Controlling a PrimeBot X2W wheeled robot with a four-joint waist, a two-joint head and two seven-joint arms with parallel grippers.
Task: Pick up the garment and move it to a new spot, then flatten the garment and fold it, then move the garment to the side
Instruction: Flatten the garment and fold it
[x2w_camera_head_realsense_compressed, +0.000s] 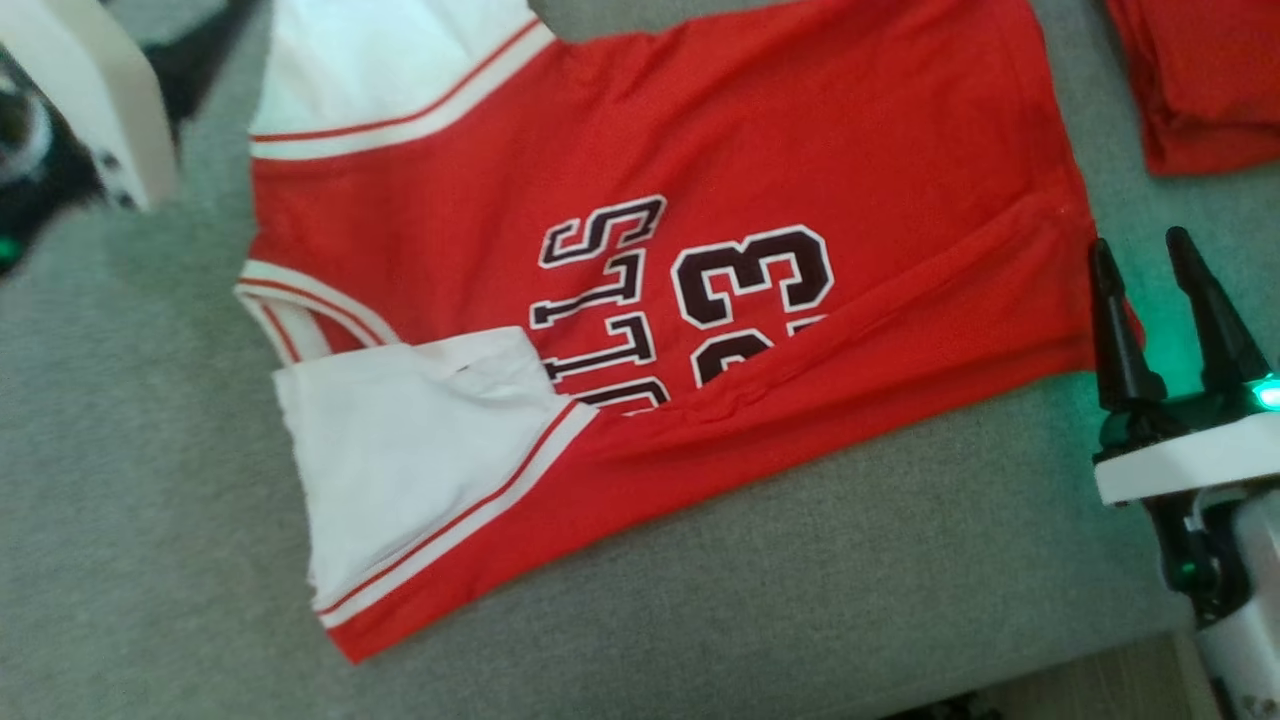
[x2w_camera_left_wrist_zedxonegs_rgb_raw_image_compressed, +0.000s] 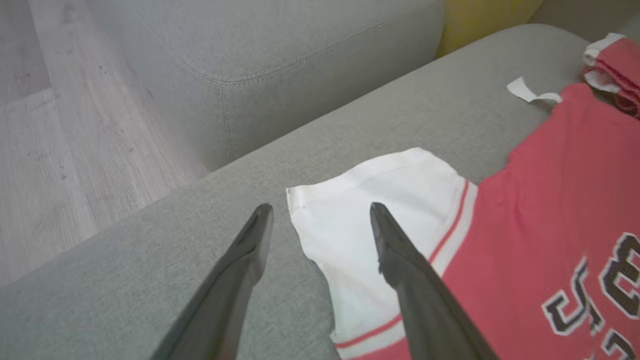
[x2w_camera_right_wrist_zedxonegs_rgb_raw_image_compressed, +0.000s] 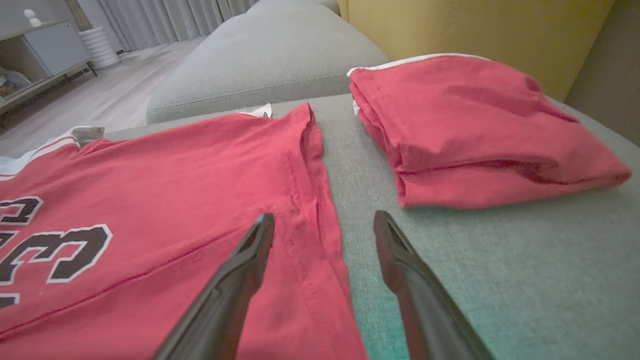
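While the red jersey (x2w_camera_head_realsense_compressed: 850, 150) lies spread near the grey cushion's (x2w_camera_head_realsense_compressed: 800, 600) front edge, the left gripper (x2w_camera_left_wrist_zedxonegs_rgb_raw_image_compressed: 320, 210) gapes empty over its white sleeve (x2w_camera_left_wrist_zedxonegs_rgb_raw_image_compressed: 345, 175) and the right gripper (x2w_camera_head_realsense_compressed: 1140, 245) gapes empty at its hem; 1 folded red garment (x2w_camera_right_wrist_zedxonegs_rgb_raw_image_compressed: 475, 125) occupies the far right corner.

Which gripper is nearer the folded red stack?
Right. The right gripper is at the jersey hem, beside the folded red stack; the left gripper is over the white sleeve at the opposite end.

Jersey (x2w_camera_head_realsense_compressed: 760, 150) lettering is partly hidden under a fold left of the fingers (x2w_camera_head_realsense_compressed: 1118, 322); the pile (x2w_camera_head_realsense_compressed: 1200, 90) beyond them is cropped.
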